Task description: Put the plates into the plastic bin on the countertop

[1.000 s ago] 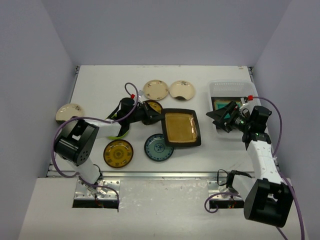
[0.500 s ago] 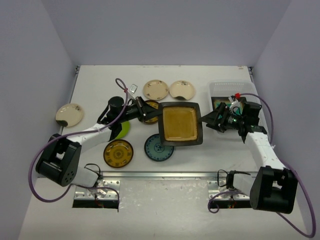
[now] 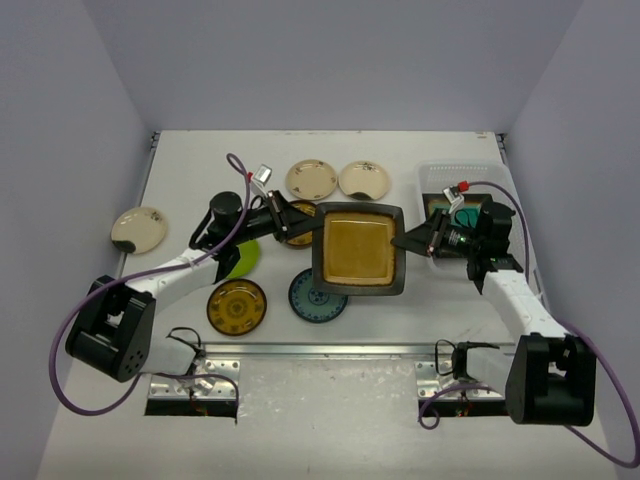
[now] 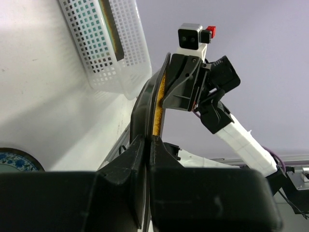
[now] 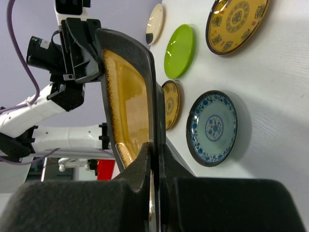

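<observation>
A square dark-rimmed plate with an amber centre [image 3: 360,248] hangs above the countertop [image 3: 200,170], held from both sides. My left gripper [image 3: 314,226] is shut on its left rim, which the left wrist view shows between the jaws [image 4: 146,140]. On the opposite rim my right gripper [image 3: 405,243] is shut too, its jaws [image 5: 154,150] pinching the dark edge beside the amber face [image 5: 128,106]. The plastic bin [image 3: 432,178] stands at the right with a teal square plate [image 3: 467,213] inside. From the left wrist the bin [image 4: 106,43] appears beyond the plate.
Round plates lie on the countertop: two cream ones [image 3: 312,178] [image 3: 364,178] at the back, another cream one [image 3: 139,228] far left, a lime green one [image 3: 243,260] under the left arm, amber-patterned ones [image 3: 237,306] [image 3: 300,213], and a blue-white one [image 3: 312,297].
My right gripper has swung left from the bin to the amber plate's right rim and shut on it. The left arm has lifted the plate higher.
</observation>
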Robot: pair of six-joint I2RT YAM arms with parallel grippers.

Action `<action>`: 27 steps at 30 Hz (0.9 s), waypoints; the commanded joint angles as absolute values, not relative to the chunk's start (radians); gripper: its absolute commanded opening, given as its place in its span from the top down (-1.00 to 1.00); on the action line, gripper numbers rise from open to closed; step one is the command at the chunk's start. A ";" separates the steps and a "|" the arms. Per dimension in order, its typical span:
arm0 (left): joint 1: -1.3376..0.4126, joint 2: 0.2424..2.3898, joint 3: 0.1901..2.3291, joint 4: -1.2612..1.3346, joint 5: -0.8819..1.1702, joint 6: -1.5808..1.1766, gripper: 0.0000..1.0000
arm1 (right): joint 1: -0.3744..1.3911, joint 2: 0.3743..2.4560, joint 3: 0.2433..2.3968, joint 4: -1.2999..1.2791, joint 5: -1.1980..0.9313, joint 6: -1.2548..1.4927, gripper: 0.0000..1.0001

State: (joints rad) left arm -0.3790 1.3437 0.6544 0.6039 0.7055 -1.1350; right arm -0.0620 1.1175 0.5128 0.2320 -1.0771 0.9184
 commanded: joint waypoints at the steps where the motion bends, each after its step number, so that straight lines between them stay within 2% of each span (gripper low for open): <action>1: -0.377 1.329 0.735 0.731 0.725 -1.198 1.00 | -0.052 1.082 0.493 0.362 -1.132 0.973 1.00; 4: -0.377 1.335 0.780 0.625 0.695 -1.157 0.93 | -0.054 1.063 0.477 0.419 -1.121 1.026 1.00; 6: -0.375 1.319 0.821 0.513 0.626 -1.084 -0.04 | -0.058 1.046 0.468 0.478 -1.105 1.119 1.00; 14: -0.334 1.289 0.974 0.183 0.309 -0.977 -0.95 | -0.134 0.991 0.458 0.547 -0.960 1.353 1.00; 15: -0.321 1.284 0.995 0.148 0.278 -0.971 -1.00 | -0.154 0.990 0.453 0.549 -0.947 1.386 1.00; 21: -0.272 1.179 1.067 -0.098 0.023 -0.859 -1.00 | -0.318 0.964 0.397 0.549 -0.846 1.536 1.00; 24: -0.272 1.125 1.052 -0.154 0.007 -0.809 -1.00 | -0.392 0.949 0.362 0.549 -0.740 1.601 1.00; 27: -0.276 1.067 0.982 -0.155 0.087 -0.785 -1.00 | -0.449 0.933 0.343 0.545 -0.617 1.641 1.00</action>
